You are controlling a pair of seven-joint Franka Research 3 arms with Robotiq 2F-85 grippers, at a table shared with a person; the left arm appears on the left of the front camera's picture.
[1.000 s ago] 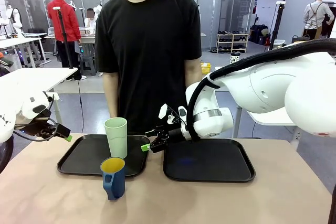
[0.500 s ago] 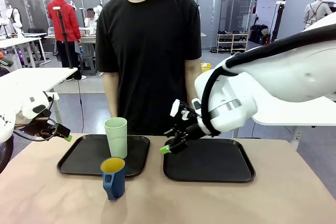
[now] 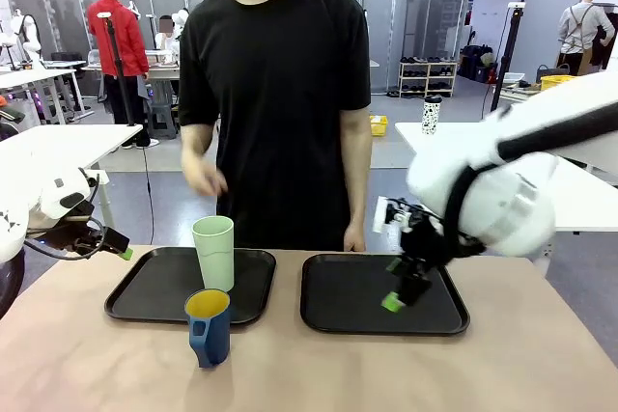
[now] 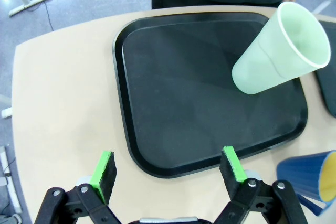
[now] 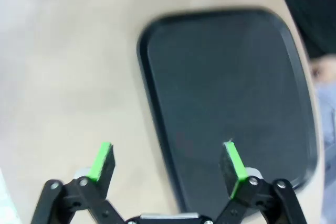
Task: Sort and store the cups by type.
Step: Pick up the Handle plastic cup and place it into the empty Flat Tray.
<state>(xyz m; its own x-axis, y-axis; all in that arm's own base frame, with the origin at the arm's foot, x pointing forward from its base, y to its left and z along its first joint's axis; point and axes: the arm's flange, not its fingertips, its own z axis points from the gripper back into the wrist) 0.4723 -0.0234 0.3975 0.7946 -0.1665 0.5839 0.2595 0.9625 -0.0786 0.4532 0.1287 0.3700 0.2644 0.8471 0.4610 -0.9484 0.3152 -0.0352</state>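
A tall pale green tumbler (image 3: 213,252) stands upright at the right end of the left black tray (image 3: 145,288); the left wrist view shows the tumbler (image 4: 277,51) on that tray (image 4: 199,108). A dark blue mug (image 3: 209,326) with a yellow inside stands on the table just in front of the tray, handle towards me, and the mug (image 4: 310,174) also sits at the left wrist view's lower right corner. My left gripper (image 3: 114,244) hovers open and empty over the table's left end (image 4: 168,167). My right gripper (image 3: 399,290) hangs open and empty over the right tray (image 5: 168,162).
The right black tray (image 3: 381,308) (image 5: 226,93) holds nothing. A person stands at the far side, one hand (image 3: 205,180) raised above the left tray and the other hand (image 3: 355,238) by the right tray's far edge. Bare table runs along the front.
My right arm has swung from beside the tumbler across to the right tray. The person's hand on the left has come up. The left arm and both cups have stayed put.
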